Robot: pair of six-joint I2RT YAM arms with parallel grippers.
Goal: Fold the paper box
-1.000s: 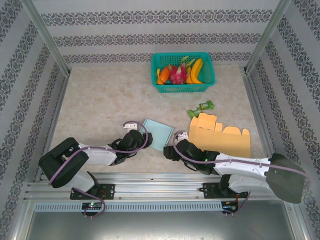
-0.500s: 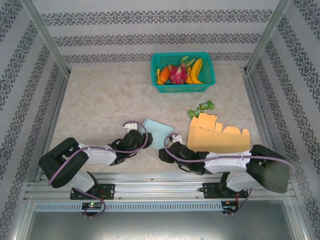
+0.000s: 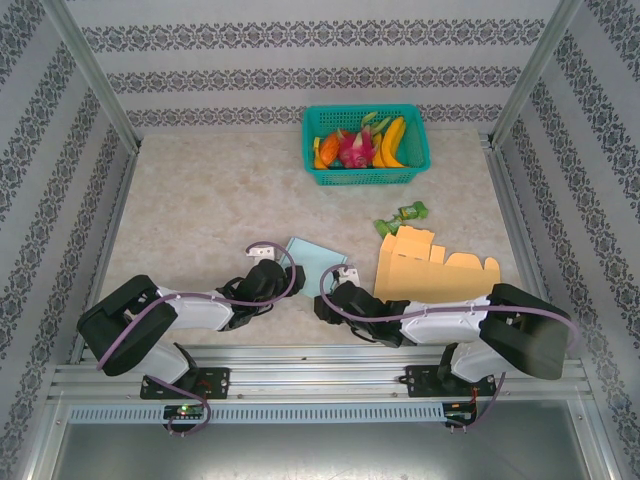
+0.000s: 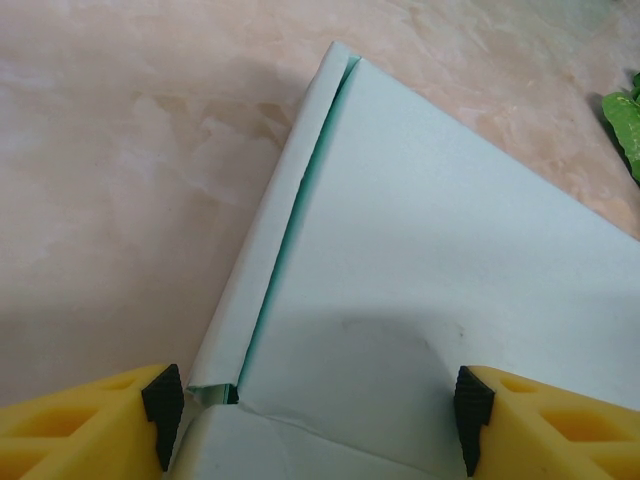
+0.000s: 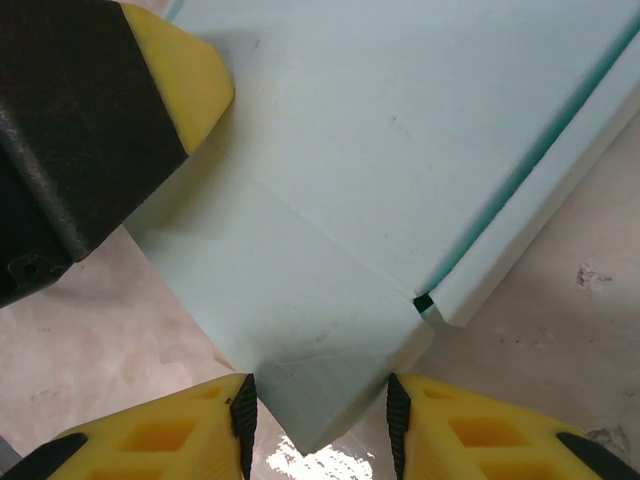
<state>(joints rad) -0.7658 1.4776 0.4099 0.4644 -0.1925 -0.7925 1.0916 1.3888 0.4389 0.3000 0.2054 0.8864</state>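
Left pincer [image 4: 318, 410]: spread wide, low over the bench [image 3: 200, 200]. Its two yellow fingers with black pads [image 4: 162, 400] stand on either side of the near end of the paper box [image 4: 430, 230]. One pad sits just beside the box's folded-over long edge. The other is out near the opposite side, over the flat panel. No pinch, and the sheet lies loose between them.

Right pincer [image 5: 320, 420]: jaws apart but much narrower than the left. They straddle one corner of the box's end flap, and the corner points down into the gap. One pad is almost at the flap's edge, while a sliver of bench shows between the other pad and the paper. Not clamped as far as I can see. In the right wrist view a black-and-yellow finger of the other arm rests on or just above the far side of the same flap. I cannot tell if it touches.

Paper box: pale blue-green and lying flat on the bench, with a crease across it marking off the flap. One long side strip is doubled over, and a darker teal line shows along that fold. From above it sits between the two wrists, near the front middle of the bench, with both arms reaching in low from either side.

Further out: an orange card blank [image 3: 440, 280] lies flat just beyond the right arm, tabs along its far edge. A small green packet [image 3: 402, 214] sits just beyond it. A teal basket [image 3: 365, 180] of fruit [image 3: 355, 148] stands at the back, well apart from the box.
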